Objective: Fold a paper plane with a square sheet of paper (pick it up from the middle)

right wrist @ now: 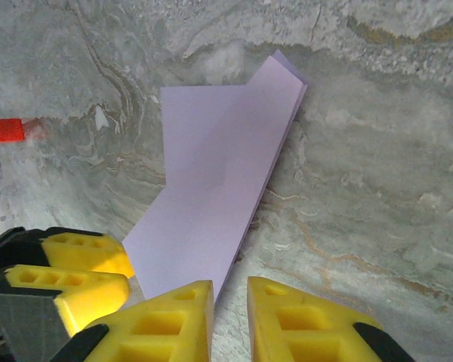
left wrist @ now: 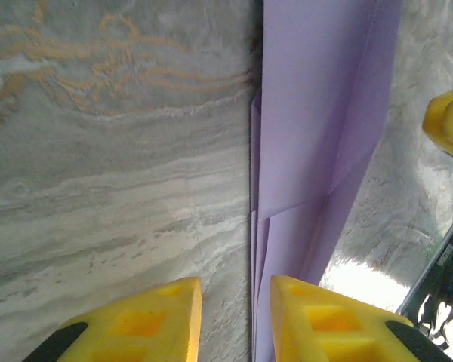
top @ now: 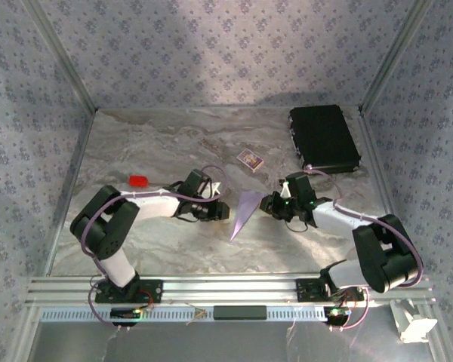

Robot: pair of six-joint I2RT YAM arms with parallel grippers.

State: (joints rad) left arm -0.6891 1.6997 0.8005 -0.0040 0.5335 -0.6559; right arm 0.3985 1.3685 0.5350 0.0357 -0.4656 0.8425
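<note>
The paper plane (top: 244, 213) is a slim, pointed, pale lilac dart lying flat mid-table, its tip toward the near edge. My left gripper (top: 225, 211) sits low at its left side, open. In the left wrist view (left wrist: 235, 290) the plane's (left wrist: 317, 113) layered long edge runs up through the gap, and the right finger is over the paper. My right gripper (top: 270, 204) is at the plane's right side. Its jaws (right wrist: 230, 290) stand narrowly apart over bare table, with the plane's (right wrist: 219, 181) edge ending by the left finger.
A small red block (top: 139, 181) lies just behind the left arm. A small patterned card (top: 250, 159) sits behind the plane. A black case (top: 324, 137) rests at the back right. Patterned walls enclose the marbled table (top: 158, 241).
</note>
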